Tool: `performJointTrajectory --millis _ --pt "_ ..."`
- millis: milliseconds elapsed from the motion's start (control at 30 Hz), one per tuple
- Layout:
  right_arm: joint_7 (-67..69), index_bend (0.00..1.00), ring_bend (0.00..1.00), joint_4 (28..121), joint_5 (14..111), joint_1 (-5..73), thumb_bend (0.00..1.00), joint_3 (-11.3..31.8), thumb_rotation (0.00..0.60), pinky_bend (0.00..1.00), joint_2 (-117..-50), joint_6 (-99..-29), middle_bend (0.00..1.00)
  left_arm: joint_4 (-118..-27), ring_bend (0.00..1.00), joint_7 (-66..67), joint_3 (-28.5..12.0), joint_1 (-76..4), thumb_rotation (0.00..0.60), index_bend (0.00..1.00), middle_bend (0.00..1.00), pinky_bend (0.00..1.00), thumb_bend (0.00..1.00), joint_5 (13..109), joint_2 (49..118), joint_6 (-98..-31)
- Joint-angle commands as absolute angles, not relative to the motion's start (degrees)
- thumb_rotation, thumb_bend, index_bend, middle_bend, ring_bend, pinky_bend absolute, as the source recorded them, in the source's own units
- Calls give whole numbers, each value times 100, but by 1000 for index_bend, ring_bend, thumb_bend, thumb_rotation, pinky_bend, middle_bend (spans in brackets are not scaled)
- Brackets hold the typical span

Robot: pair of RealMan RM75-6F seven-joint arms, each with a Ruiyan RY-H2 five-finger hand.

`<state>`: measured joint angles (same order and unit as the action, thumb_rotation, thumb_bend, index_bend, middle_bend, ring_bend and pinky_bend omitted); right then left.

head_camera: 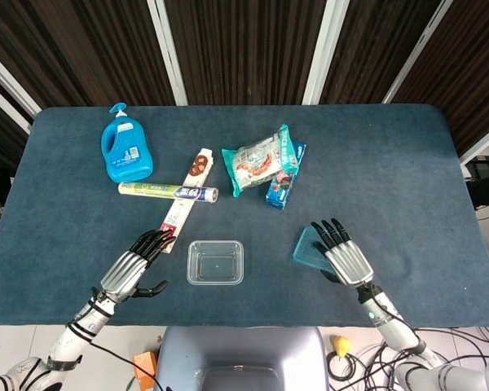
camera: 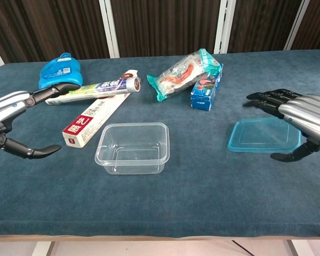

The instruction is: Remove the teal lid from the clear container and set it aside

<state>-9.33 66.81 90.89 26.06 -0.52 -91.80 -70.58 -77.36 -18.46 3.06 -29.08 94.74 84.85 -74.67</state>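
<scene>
1. Teal lid (camera: 263,135) lies tilted on the blue tablecloth (head_camera: 391,163), its right side still raised, off the clear container (camera: 132,148) and well to its right in the chest view.
2. Right hand (camera: 304,114) sits at the lid's right edge with its fingers spread over it. In the chest view the fingertips hover above the lid and the thumb lies low beside its rim, so the hand looks released; whether any finger touches the lid I cannot tell.
3. Clear container stands upright and uncovered near the table's front edge, with nothing inside.
4. Left hand (camera: 13,106) is left of the container and apart from it, fingers stretched out and thumb held away, grasping nothing.
5. Just behind the container a long red and white box (head_camera: 183,200) lies slanted, and a long roll (head_camera: 168,192) lies across it.
6. Further back a blue bottle (head_camera: 128,151) lies on its side at the left.
7. Behind and right of the container, a snack bag (head_camera: 257,160) rests against a small blue box (head_camera: 285,181).
</scene>
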Motion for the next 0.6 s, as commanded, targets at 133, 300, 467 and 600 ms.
performJointTrajectory --millis 133,300,467,600 --pt "-1663 0 0 8390 8776 2665 30 -245 600 0 -8287 -6314 0 -7642 0 -1982 321 -2814 600 0 0 0 301 9495 8385 -7543" --pt "-1903 0 0 9498 8763 2601 26 -440 600 0 -7634 -6216 0 -7855 0 -1989 385 -2743 600 0 0 0 301 9534 8115 -7590" --pt "-2044 0 0 10293 9181 1898 26 -783 600 0 -6867 -7359 0 -8521 0 -1486 721 -2443 600 0 0 0 311 9661 7348 -7766" --pt "-2386 0 0 10640 9183 974 26 -1077 600 0 -6429 -8543 0 -9103 0 -466 1151 -1903 600 0 0 0 331 9557 6648 -7974"
